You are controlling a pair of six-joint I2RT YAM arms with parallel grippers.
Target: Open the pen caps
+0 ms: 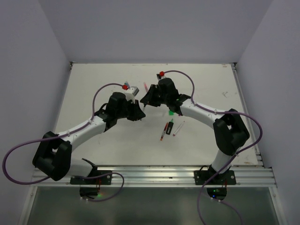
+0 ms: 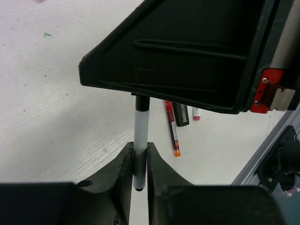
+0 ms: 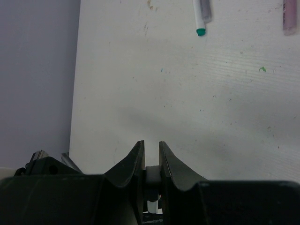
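Observation:
My left gripper (image 2: 139,149) is shut on the lower end of a pen with a whitish barrel (image 2: 140,123), held upright above the table. The pen's black cap (image 2: 142,101) goes up into my right gripper, the big black shape above it. In the right wrist view my right gripper (image 3: 151,149) is shut on that dark cap (image 3: 152,175), with the white barrel just below it. In the top view the two grippers meet at mid-table, the left (image 1: 139,113) and the right (image 1: 148,100).
A red pen (image 1: 162,132), a green-and-black highlighter (image 1: 170,126) and a whitish pen (image 1: 178,128) lie right of centre, with a green cap (image 1: 171,113) beside them. A pink pen (image 1: 146,87) lies farther back. A teal-tipped pen (image 3: 200,16) shows in the right wrist view.

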